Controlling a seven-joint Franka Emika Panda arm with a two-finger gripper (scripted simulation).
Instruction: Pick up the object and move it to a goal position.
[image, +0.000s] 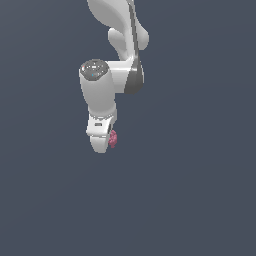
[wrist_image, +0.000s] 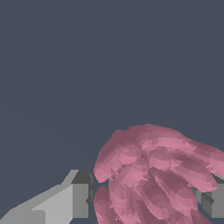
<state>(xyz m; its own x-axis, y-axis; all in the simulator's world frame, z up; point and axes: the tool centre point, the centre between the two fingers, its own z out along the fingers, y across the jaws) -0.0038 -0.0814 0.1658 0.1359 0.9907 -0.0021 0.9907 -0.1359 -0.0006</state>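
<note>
The object (image: 113, 138) is a tiny pinkish-red lumpy cluster at the tip of the white arm in the exterior view. In the wrist view the object (wrist_image: 153, 175) looms large and fills the gap between my two grey fingers. One finger (wrist_image: 81, 199) sits against one side of it and the other finger (wrist_image: 213, 201) against the opposite side. My gripper (image: 106, 144) is mostly hidden under the white hand in the exterior view; in the wrist view my gripper (wrist_image: 146, 200) is shut on the object.
A plain dark grey-blue surface (image: 190, 190) fills the background in both views. The white arm links (image: 117, 50) reach in from the exterior view's top.
</note>
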